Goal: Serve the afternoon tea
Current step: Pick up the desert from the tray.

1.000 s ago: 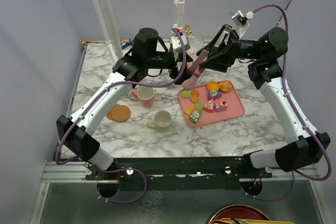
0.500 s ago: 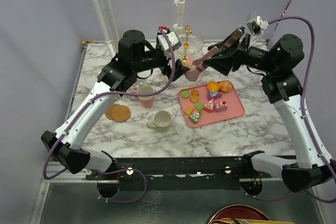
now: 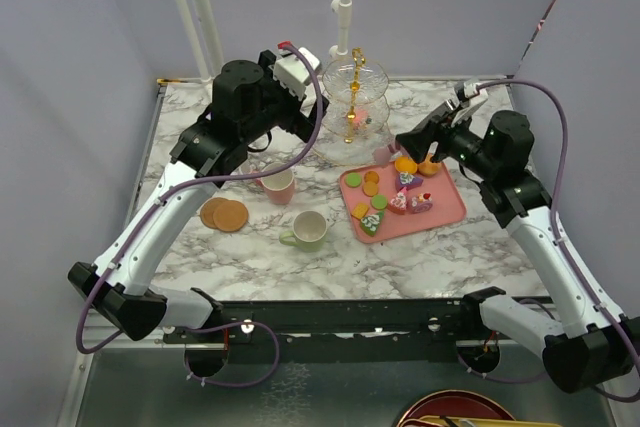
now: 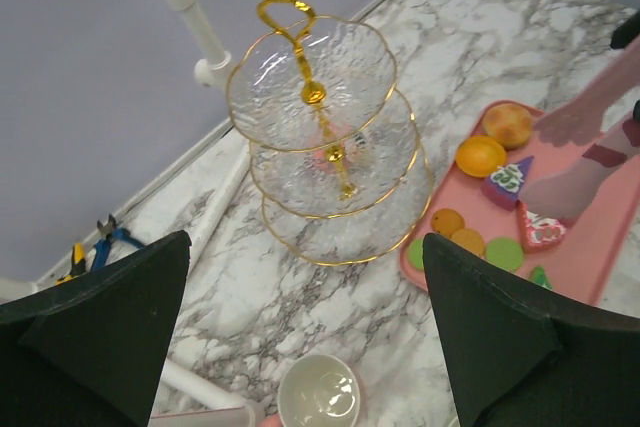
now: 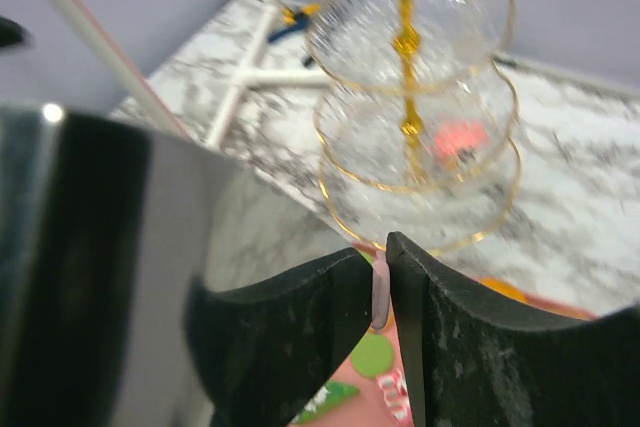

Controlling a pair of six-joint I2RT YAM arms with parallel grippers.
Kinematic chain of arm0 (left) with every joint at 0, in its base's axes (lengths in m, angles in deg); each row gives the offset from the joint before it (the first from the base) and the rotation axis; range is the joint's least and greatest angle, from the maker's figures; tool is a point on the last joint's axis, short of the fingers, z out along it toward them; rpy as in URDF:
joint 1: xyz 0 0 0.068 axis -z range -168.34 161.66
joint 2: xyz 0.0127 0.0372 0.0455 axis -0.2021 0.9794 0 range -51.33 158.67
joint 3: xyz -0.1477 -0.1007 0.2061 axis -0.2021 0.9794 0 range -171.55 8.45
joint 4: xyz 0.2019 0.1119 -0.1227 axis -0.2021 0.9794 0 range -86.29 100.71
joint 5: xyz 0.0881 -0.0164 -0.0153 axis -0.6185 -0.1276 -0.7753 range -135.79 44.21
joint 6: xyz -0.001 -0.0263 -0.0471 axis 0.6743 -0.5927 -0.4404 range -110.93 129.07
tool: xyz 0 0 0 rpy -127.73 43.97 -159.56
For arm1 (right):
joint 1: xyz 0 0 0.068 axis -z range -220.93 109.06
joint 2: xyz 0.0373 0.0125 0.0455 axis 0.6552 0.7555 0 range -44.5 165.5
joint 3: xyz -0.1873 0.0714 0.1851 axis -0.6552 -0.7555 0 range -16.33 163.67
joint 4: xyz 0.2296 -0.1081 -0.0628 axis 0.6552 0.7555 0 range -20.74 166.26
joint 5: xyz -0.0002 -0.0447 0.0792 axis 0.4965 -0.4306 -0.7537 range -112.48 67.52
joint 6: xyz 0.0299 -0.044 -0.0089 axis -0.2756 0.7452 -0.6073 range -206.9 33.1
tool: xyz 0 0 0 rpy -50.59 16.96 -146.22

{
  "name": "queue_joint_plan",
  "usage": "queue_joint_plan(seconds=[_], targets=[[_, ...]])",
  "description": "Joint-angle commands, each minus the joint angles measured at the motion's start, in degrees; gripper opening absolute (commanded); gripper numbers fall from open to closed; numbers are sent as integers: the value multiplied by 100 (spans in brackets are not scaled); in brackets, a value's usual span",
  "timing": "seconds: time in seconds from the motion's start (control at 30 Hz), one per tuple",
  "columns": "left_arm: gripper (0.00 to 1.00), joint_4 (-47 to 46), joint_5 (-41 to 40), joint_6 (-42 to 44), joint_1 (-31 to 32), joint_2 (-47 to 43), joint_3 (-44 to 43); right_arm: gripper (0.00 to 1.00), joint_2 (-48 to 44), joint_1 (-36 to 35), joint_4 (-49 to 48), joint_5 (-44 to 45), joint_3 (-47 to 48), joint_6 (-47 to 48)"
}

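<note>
left pincer (image 4: 302, 242) gapes wide, empty, facing the glass stand (image 4: 340, 177) at the back of the surface (image 3: 300, 267). right pincer (image 5: 380, 267) is held high over the cakes (image 3: 398, 200) on the pink tray (image 3: 450, 209); can't tell its grip. Cakes look small, light, squashable: pinch the sides gently.

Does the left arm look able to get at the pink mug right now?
Probably yes: the left pincer hangs open and empty above the pink mug, with nothing between them.
</note>
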State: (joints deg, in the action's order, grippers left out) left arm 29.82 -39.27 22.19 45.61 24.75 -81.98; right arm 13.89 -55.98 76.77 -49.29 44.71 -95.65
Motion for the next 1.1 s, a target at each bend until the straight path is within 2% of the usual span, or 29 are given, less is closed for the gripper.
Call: queue_joint_plan(seconds=[0.0,0.37,0.63,1.07], targets=[[99,307,-614,29,-139,-90,-136,66,-136,-16,-127,1291,-625,46],[99,307,-807,107,-140,-160,54,63,-615,-17,-697,3060,-2190,-442],[99,307,-661,178,-136,-163,26,60,-749,-16,-490,4281,-2485,-925],[99,307,-424,175,-135,-75,-70,62,-775,-24,-533,4679,-2932,-1595]])
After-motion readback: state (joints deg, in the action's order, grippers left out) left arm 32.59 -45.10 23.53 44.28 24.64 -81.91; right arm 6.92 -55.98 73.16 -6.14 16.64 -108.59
